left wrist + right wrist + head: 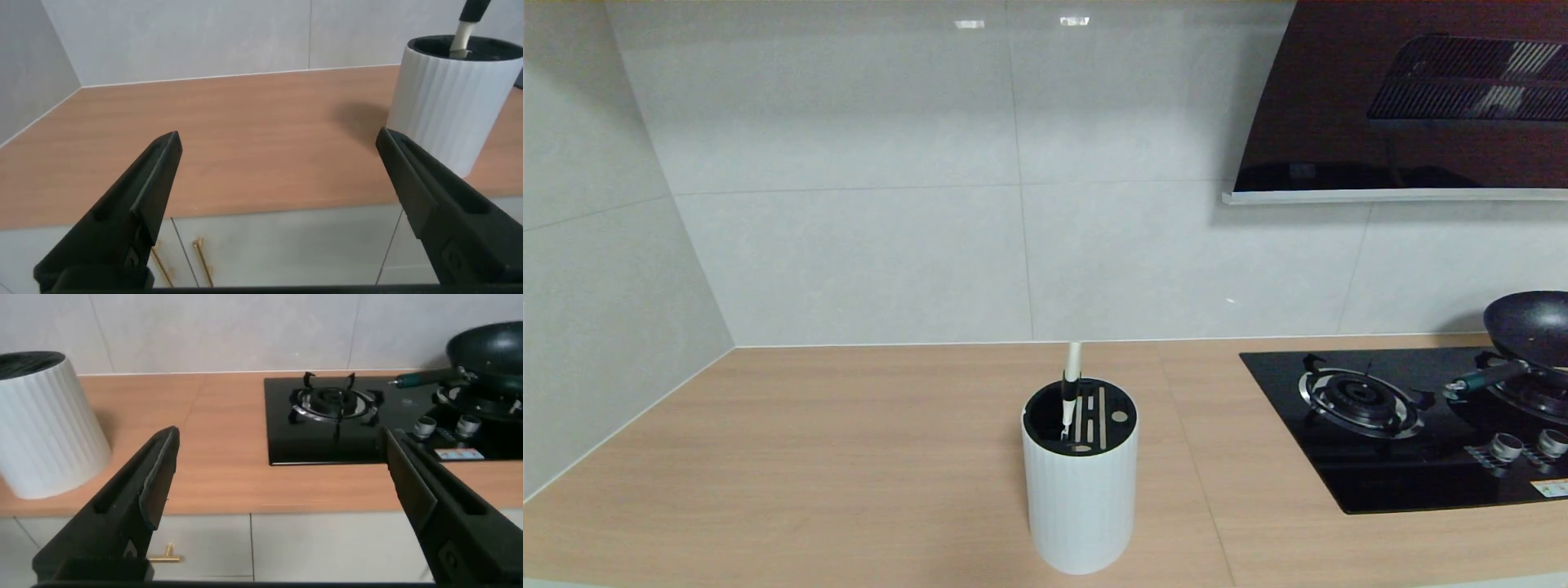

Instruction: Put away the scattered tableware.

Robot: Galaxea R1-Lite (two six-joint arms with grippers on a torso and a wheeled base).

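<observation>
The left gripper (278, 139) and right gripper (281, 434) both gape wide, empty. Ahead and between them on the counter (849, 457) stands the white holder (1081, 498), touching neither, one utensil (1070, 384) upright inside.

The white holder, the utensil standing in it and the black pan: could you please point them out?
white holder (1081, 498), head view, ribbed front wall.
utensil (1072, 361), head view, pale handle end above the rim.
black pan (1531, 325), head view, outer side of its bowl.
</observation>
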